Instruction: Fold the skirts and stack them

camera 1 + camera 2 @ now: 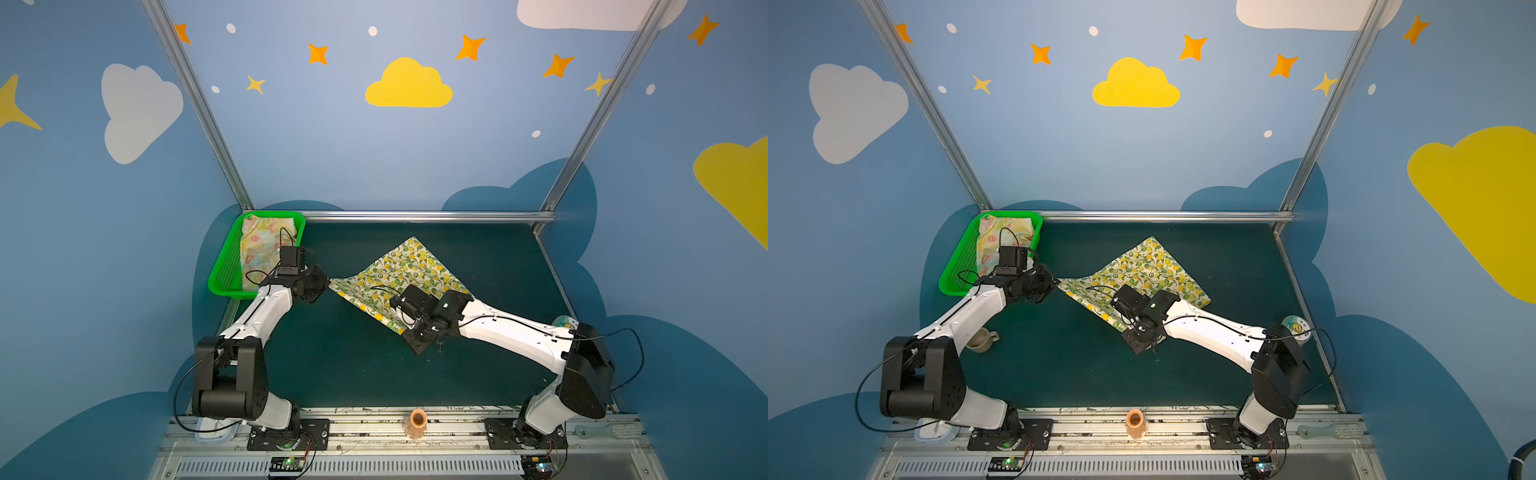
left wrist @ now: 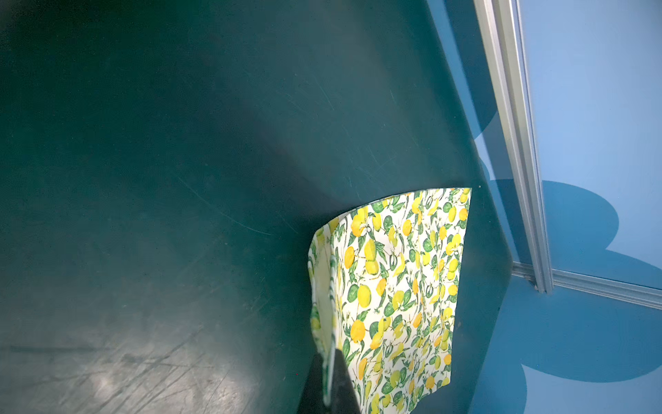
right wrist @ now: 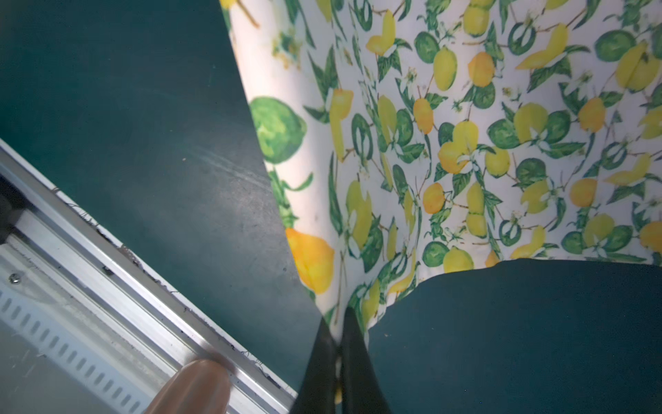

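Right wrist view: your right gripper point(image 3: 336, 322) grips the cream lemon-print cloth skirt point(image 3: 465, 143); left gripper point(image 2: 329, 362) clamps its left corner.

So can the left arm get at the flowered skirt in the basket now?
Probably not yet: the left gripper is shut on a corner of the lemon skirt. The flowered skirt lies uncovered in the basket beside it.

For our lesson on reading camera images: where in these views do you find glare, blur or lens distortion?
Left wrist view: pale glare on the mat, with scratches showing. Right wrist view: the vase is blurred, while the farther part of the lemon skirt is sharper. Both top views: the posts lean outward, a wide-angle effect.
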Controlling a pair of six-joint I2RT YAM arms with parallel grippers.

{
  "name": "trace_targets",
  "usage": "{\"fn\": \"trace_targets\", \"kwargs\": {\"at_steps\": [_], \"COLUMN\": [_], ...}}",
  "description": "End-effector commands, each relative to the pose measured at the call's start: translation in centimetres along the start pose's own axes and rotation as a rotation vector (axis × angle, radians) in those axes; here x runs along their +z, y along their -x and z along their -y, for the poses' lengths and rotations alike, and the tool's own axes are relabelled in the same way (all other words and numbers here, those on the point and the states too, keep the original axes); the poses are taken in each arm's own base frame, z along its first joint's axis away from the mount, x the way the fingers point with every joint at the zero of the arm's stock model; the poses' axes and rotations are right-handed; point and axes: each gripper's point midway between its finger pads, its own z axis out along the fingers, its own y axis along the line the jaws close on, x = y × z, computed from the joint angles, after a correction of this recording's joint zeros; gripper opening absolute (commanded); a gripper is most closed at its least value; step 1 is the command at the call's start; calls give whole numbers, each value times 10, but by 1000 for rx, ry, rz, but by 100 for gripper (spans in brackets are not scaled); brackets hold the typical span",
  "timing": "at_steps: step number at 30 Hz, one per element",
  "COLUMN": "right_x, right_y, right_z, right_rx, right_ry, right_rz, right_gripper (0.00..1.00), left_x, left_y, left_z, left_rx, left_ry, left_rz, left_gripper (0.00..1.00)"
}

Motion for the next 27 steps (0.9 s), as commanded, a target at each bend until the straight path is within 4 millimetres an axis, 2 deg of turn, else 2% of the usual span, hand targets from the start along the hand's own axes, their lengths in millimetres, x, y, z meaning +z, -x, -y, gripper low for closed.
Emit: {"fn": "trace_targets", "kwargs": {"at_steps": [1,8,12,15,21,27], "right_x": [-15,-27,-37,-38,-32,-29], "right_y": [-3,10,13,11,6,2], "right_z": [-11,-22,-37,-48,-64,-79], "right_rx": [-33,-51,-59,-68,-102,-129], "right_ry": [49,104,182,215,227,247], "right_rz": [-14,11,36,35,17,5], "right_gripper": [0,0,0,0,0,0], "left_x": [-16,-48,-63,-71,-81,-83], "left_y": [6,12,12,11,9,3], "left_z": [-10,-25,-28,-32,-41,-48], "left_rx": [-11,-31,-21,-18,-32,-30], "left_ry": [23,52,59,74,89,114], "left_rz": [28,71,82,93,104,80], "left_gripper": [4,4,4,4,4,4]}}
